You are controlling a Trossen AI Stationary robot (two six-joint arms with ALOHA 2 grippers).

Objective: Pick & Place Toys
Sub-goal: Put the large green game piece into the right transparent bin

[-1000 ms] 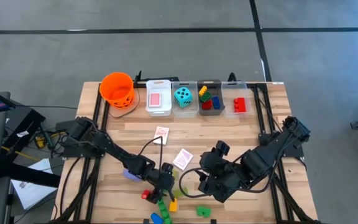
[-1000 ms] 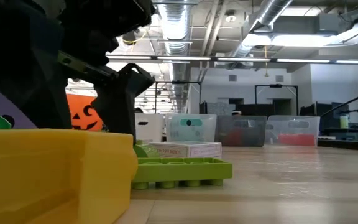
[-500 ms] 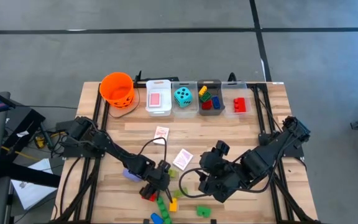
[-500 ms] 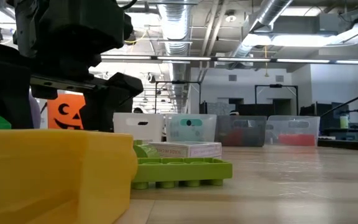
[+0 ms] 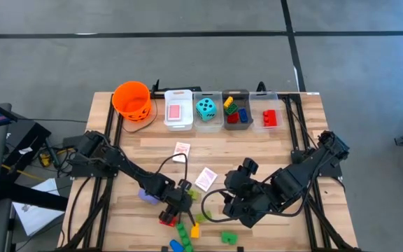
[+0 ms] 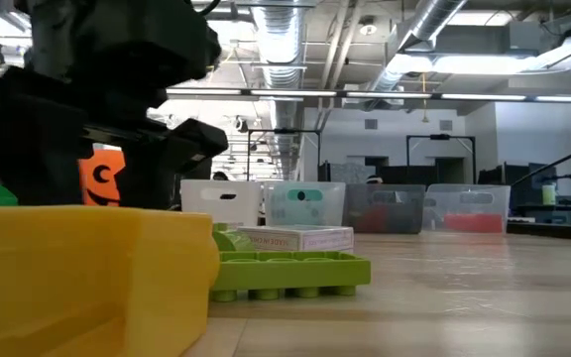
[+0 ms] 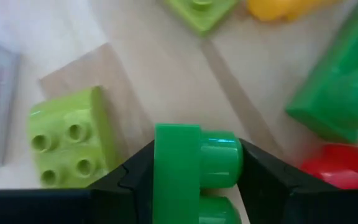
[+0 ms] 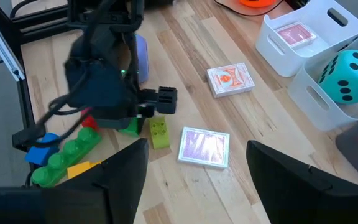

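Observation:
My left gripper (image 5: 178, 203) is at the table's near middle, shut on a green brick (image 7: 191, 163); the right wrist view shows it too (image 8: 129, 127). Below it lie a light green brick (image 7: 73, 143), a red brick (image 5: 165, 221), green bricks (image 5: 182, 231), a yellow brick (image 5: 194, 229) and a blue brick (image 5: 177, 246). A purple die (image 5: 147, 196) rests beside the left arm. Two card boxes (image 5: 182, 149) (image 5: 206, 178) lie flat on the table. My right gripper (image 8: 197, 186) is open and empty, to the right of the pile (image 5: 231, 203). My left gripper pinches the green brick between its two fingers (image 7: 135, 180), one on each of two opposite sides. The brick's studs (image 7: 219, 160) stick out sideways, against one of the fingers. The fingers come from above, pointing down. Whether the brick touches the table does not show.
At the far edge stand an orange bucket (image 5: 131, 100), a white bin with a card (image 5: 178, 110) box, a clear bin with a teal die (image 5: 206, 108), and two bins with bricks (image 5: 235, 112) (image 5: 269, 116). A green brick (image 5: 228, 239) lies near the front edge.
My left gripper has shifted a little toward the table's left edge and turned somewhat, staying above the brick pile. My right gripper has kept still.

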